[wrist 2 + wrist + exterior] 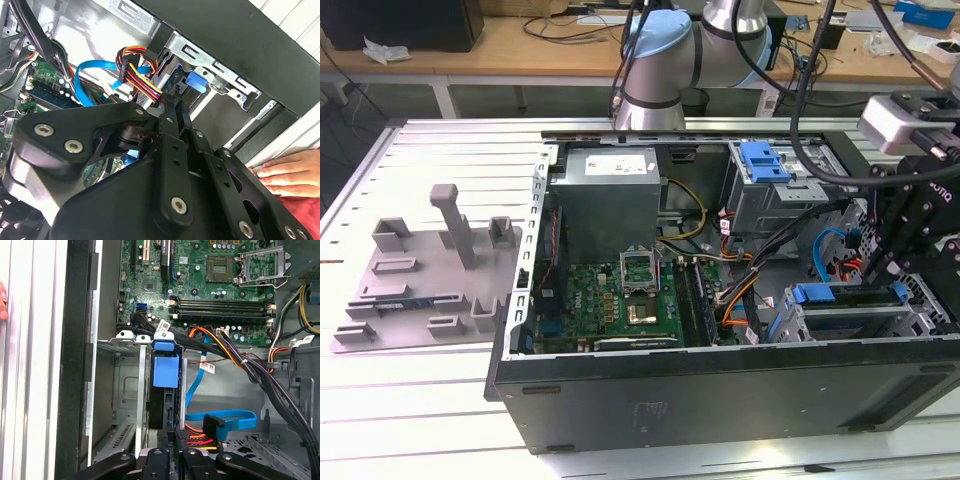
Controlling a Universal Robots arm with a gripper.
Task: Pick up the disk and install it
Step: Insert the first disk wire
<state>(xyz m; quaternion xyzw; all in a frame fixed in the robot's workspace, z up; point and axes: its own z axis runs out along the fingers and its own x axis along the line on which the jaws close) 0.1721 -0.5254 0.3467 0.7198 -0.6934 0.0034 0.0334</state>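
Observation:
The disk stands on edge in a slot of the metal drive cage, at the front corner of the open computer case. Its blue bracket shows at the end toward the motherboard, and as a blue tab in the exterior view. My gripper hangs over the cage at the disk's other end, beside a plug with red, yellow and orange wires. Its fingers lie close together with nothing visible between them. Whether the tips touch the disk I cannot tell.
A person's hand rests on the table just outside the case wall. Black and blue cables cross next to the cage. A second blue bracket sits in the upper bay. A grey fixture plate lies at the exterior view's left.

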